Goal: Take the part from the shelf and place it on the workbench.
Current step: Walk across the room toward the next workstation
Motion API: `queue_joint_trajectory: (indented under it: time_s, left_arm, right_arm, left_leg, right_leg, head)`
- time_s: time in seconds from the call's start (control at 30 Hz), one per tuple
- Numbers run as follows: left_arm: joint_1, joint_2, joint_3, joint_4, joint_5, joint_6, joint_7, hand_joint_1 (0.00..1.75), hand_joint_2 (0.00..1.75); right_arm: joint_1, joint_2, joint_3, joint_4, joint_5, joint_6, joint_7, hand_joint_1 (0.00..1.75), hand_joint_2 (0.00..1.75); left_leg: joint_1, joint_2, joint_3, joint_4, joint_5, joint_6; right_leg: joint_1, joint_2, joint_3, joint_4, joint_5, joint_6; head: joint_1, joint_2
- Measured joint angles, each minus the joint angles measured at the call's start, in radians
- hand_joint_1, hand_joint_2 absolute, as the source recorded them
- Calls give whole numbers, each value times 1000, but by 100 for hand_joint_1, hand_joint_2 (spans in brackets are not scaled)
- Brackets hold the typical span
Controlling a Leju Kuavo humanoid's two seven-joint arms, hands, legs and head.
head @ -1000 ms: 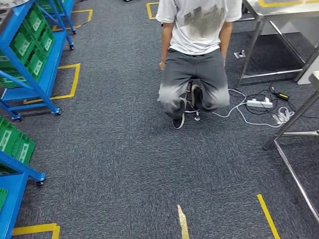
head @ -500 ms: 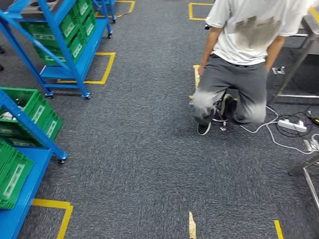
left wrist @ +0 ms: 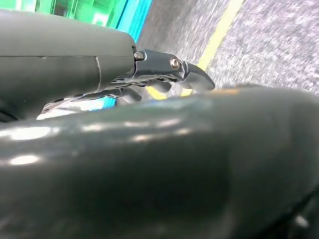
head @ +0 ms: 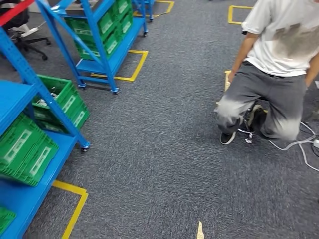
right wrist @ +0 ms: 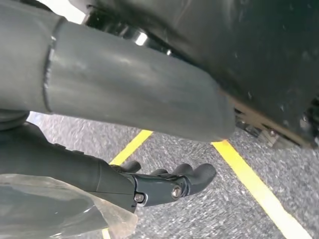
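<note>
The view has swung left, bringing the blue shelf (head: pixel 22 104) of green bins (head: pixel 26 154) nearer; left hand (left wrist: pixel 165 74) and right hand (right wrist: pixel 165 184) hang empty, fingers loosely extended.

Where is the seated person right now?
In the head view, the person sits on a low seat at the right, across the aisle from the blue shelves.

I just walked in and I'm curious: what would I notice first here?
Probably the blue shelves on the left, packed with bright green crates. Next, a person in a white shirt sitting on a low seat at the right, back turned. Yellow tape lines mark boxes on the floor beside the shelves.
</note>
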Motion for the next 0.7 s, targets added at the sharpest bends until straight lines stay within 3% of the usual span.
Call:
queue_joint_trajectory:
  time_s: [0.07,0.1,0.13,0.2,0.27,0.33,0.37,0.43,0.47,0.5,0.57,0.6,0.63,0.7]
  left_arm:
    - [1,1,0,0,-1,2,-1,0,0]
    - [2,2,0,0,-2,3,-1,0,0]
    - [2,2,0,0,-2,3,-1,0,0]
    - [3,2,0,0,-2,2,0,0,0]
    - [3,2,0,0,-2,2,0,0,0]
    - [6,3,0,0,-2,1,5,0,0]
    - [8,3,1,0,-2,1,8,0,0]
    - [7,2,1,1,-6,6,12,0,0]
    - [6,1,1,1,-8,9,12,0,0]
    - [4,0,1,1,-10,12,12,0,0]
    - [3,-2,1,1,-11,14,12,0,0]
    - [3,-3,1,1,-11,14,12,0,0]
    - [3,-3,2,1,-11,13,12,0,0]
    - [2,-4,2,1,-11,10,12,0,0]
  right_arm:
    - [2,0,0,0,0,1,0,0,0]
    - [2,0,-1,0,0,2,0,0,0]
    - [1,0,-1,0,0,2,0,0,0]
    - [-1,0,-1,0,0,2,0,0,0]
    - [-1,0,-1,0,0,3,0,0,0]
    - [-3,0,-1,0,1,3,1,0,0]
    - [-5,0,-1,0,2,3,1,0,0]
    - [-9,0,-1,0,4,4,2,0,0]
    - [-9,0,-1,0,4,4,3,0,0]
    - [-9,0,-2,0,4,5,3,0,0]
    - [-4,0,-3,0,4,5,5,0,0]
    - [-3,0,-4,0,4,6,6,0,0]
    - [-1,0,-5,0,4,6,6,0,0]
    - [-1,0,-5,0,4,7,6,0,0]
  left_leg:
    - [3,12,-37,81,-20,-5]
    - [3,16,-32,70,-2,-5]
    - [4,24,-8,22,32,-4]
    - [-2,69,56,-110,94,3]
    - [-11,107,87,-181,109,13]
    - [-14,95,86,-190,105,24]
    - [-12,82,86,-194,107,28]
    - [-6,59,89,-201,112,40]
    - [-3,47,90,-202,113,44]
    - [-3,34,89,-201,113,47]
    - [-3,6,90,-201,113,49]
    - [-3,-9,92,-201,113,49]
    - [-3,-25,94,-200,112,48]
    - [-3,-52,96,-198,110,44]
  right_leg:
    - [1,-32,4,0,-5,-1]
    - [1,-46,7,1,-8,0]
    - [1,-59,11,1,-11,1]
    - [4,-82,21,1,-19,7]
    - [10,-103,26,2,-26,17]
    - [13,-126,30,0,-29,27]
    - [12,-118,31,1,-35,32]
    - [7,-64,11,50,-69,41]
    - [6,-28,-18,108,-98,43]
    - [5,-8,-54,179,-128,43]
    - [6,3,-116,284,-152,44]
    - [6,4,-126,286,-134,43]
    - [6,9,-116,248,-98,41]
    - [3,44,-65,115,-22,36]
  head:
    - [0,0]
    - [0,0]
    - [0,0]
    - [0,0]
    - [0,0]
    - [0,0]
    - [2,0]
    - [6,0]
    - [10,0]
    - [12,0]
    - [14,0]
    - [14,0]
    - [14,0]
    - [14,0]
